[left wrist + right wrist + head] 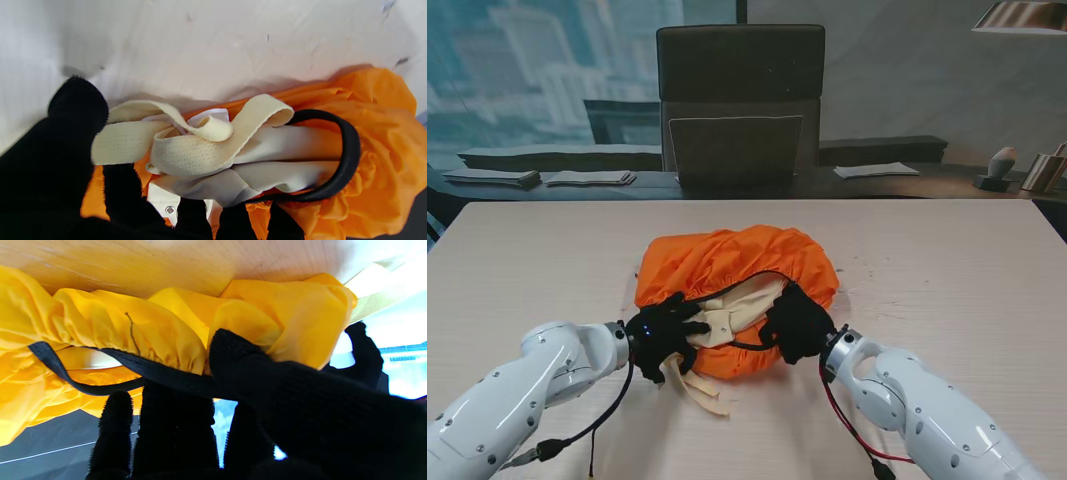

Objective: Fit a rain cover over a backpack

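Two black-gloved hands are closed on a crinkled orange rain cover (739, 262), which is stretched over a cream canvas backpack (735, 306) at the centre of the pale wooden worktop (947, 260). Its black elastic hem (160, 373) is gripped by the right hand (797, 322); the nearer gathered edge is gripped by the left hand (665, 332), beside mesh-textured straps (186, 153).

The rain cover (727, 255) is thin, crinkly orange cloth with a black elastic hem (347, 160). The backpack (742, 310) is matt cream fabric, its straps (186, 156) mesh-woven. The worktop (947, 260) is pale matt wood.

Even daylight, wrist views overexposed, soft
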Controlling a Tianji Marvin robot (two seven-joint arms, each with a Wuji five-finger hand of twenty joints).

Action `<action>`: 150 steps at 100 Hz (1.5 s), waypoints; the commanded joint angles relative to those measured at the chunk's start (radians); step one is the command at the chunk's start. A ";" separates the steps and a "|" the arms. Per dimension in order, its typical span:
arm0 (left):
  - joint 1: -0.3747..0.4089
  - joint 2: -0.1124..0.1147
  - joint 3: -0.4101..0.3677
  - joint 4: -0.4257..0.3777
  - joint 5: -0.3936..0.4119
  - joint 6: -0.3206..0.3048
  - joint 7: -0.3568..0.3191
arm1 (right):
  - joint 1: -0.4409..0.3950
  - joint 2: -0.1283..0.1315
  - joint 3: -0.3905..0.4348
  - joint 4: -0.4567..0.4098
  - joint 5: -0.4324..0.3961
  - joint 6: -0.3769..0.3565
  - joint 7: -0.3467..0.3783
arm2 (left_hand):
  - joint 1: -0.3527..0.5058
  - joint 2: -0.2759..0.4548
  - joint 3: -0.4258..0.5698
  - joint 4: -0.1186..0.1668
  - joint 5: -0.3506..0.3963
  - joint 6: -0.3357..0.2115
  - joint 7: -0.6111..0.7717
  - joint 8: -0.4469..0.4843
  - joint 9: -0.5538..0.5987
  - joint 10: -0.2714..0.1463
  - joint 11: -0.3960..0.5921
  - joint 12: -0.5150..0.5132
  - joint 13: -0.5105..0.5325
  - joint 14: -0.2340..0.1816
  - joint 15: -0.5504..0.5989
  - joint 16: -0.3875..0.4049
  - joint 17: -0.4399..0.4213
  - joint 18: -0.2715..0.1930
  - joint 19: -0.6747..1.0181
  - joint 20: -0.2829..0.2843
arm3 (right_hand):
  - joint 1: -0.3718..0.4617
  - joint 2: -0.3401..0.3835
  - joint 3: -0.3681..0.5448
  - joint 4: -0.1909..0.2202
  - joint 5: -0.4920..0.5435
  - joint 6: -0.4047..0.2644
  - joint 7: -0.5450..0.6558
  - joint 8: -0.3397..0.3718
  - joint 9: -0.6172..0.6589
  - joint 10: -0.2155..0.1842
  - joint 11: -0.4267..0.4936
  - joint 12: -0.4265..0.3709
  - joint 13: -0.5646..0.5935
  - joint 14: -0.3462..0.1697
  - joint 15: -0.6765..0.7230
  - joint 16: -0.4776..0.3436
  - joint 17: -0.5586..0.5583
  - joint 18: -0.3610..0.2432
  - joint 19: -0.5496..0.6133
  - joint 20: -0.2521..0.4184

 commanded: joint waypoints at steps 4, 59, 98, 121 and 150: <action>-0.007 0.003 0.046 0.086 0.019 0.015 0.039 | -0.004 -0.003 -0.001 0.004 0.000 -0.003 0.007 | 0.049 -0.028 -0.012 -0.064 0.160 0.135 0.002 0.004 0.039 -0.047 0.128 0.014 0.008 -0.002 0.050 0.013 -0.004 0.027 0.069 -0.012 | 0.015 0.018 0.065 -0.033 0.056 0.013 0.071 0.003 -0.022 0.045 0.014 0.023 0.013 -0.005 0.031 -0.006 0.002 0.027 0.024 -0.010; 0.000 -0.021 0.003 0.105 -0.036 0.033 0.261 | -0.005 -0.006 -0.001 0.012 0.009 0.003 -0.003 | 0.621 0.592 -0.728 0.009 -0.164 0.177 0.293 0.378 0.581 -0.078 0.487 0.484 0.290 -0.095 0.551 0.208 -0.014 -0.010 0.460 0.131 | 0.015 0.020 0.065 -0.034 0.047 0.017 0.065 -0.005 -0.022 0.048 0.015 0.023 0.014 -0.002 0.033 -0.005 0.010 0.024 0.029 -0.010; -0.004 -0.067 -0.083 0.077 -0.189 0.030 0.300 | -0.017 0.003 0.020 -0.014 -0.008 -0.037 0.030 | 0.695 0.525 -0.707 0.020 -0.152 0.294 0.350 0.436 0.704 -0.029 0.694 0.690 0.419 0.087 0.890 0.537 0.078 -0.058 0.757 0.266 | 0.018 0.018 0.064 -0.032 0.062 0.024 0.080 -0.002 -0.012 0.056 0.012 0.020 0.023 0.011 0.031 -0.009 0.019 0.018 0.033 -0.008; -0.161 -0.086 -0.007 0.178 -0.287 -0.001 0.294 | -0.054 0.008 0.075 -0.068 -0.016 -0.128 0.056 | 0.634 0.469 -0.678 0.053 -0.084 0.303 0.291 0.389 0.766 -0.017 0.644 0.665 0.474 0.076 0.854 0.553 0.112 -0.056 0.754 0.269 | 0.016 0.017 0.065 -0.032 0.064 0.020 0.082 0.005 -0.004 0.052 0.005 0.022 0.034 0.011 0.026 -0.013 0.039 0.015 0.040 -0.005; -0.445 -0.134 0.350 0.461 -0.445 -0.015 0.340 | -0.052 -0.008 0.062 -0.052 -0.007 -0.155 -0.053 | 0.397 0.314 -0.429 0.046 0.082 0.294 0.205 0.187 0.882 -0.015 0.619 0.514 0.547 0.004 0.809 0.516 0.035 0.000 0.681 0.235 | 0.028 0.020 0.063 -0.031 0.067 0.032 0.088 0.022 0.009 0.063 -0.001 0.041 0.063 0.036 0.029 -0.020 0.094 0.003 0.055 0.004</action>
